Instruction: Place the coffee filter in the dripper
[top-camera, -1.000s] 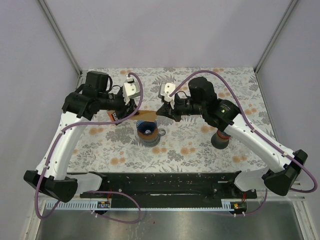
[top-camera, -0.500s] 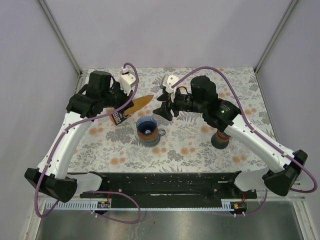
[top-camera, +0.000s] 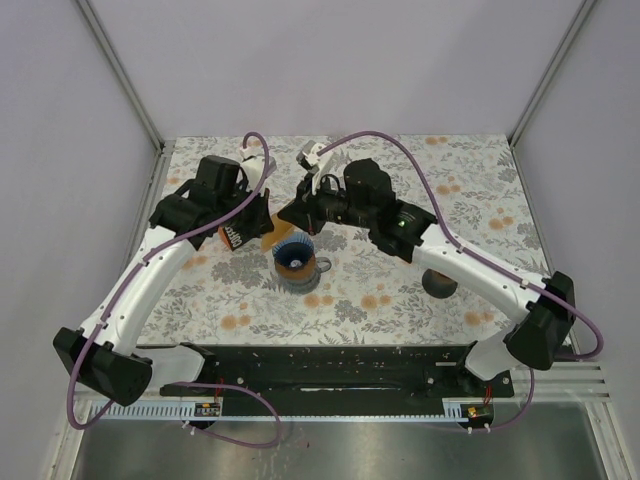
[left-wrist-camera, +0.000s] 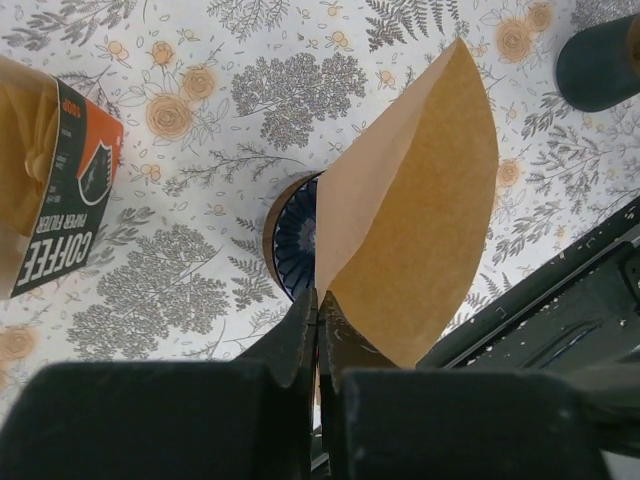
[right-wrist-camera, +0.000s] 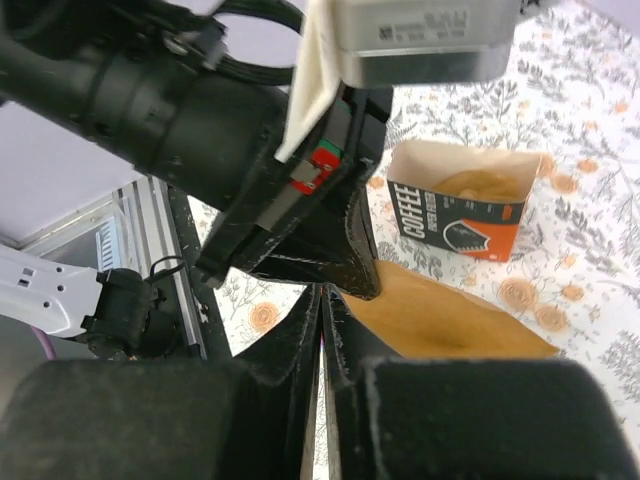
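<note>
The coffee filter (left-wrist-camera: 420, 220) is a brown paper cone pinched at its point in my left gripper (left-wrist-camera: 320, 300), which is shut on it. In the left wrist view it hangs over the blue ribbed dripper (left-wrist-camera: 293, 235) and hides most of it. From above, the filter (top-camera: 271, 239) shows just left of the dripper (top-camera: 296, 262), under the left gripper (top-camera: 267, 224). My right gripper (right-wrist-camera: 322, 292) has its jaws together right by the left fingers (right-wrist-camera: 345, 245). The filter (right-wrist-camera: 450, 320) lies beside its right finger, and I see no paper between the jaws. From above, the right gripper (top-camera: 293, 215) sits behind the dripper.
An open black and orange coffee filter box (top-camera: 234, 235) lies left of the dripper, also seen as the box (left-wrist-camera: 55, 190) and the box (right-wrist-camera: 460, 210). A dark cup (top-camera: 438, 283) stands to the right, under the right forearm. The black rail (top-camera: 330, 365) runs along the near edge.
The left gripper has swung the filter down from level toward the dripper. The right arm moved left up to the left fingers, and its jaws stayed together.
</note>
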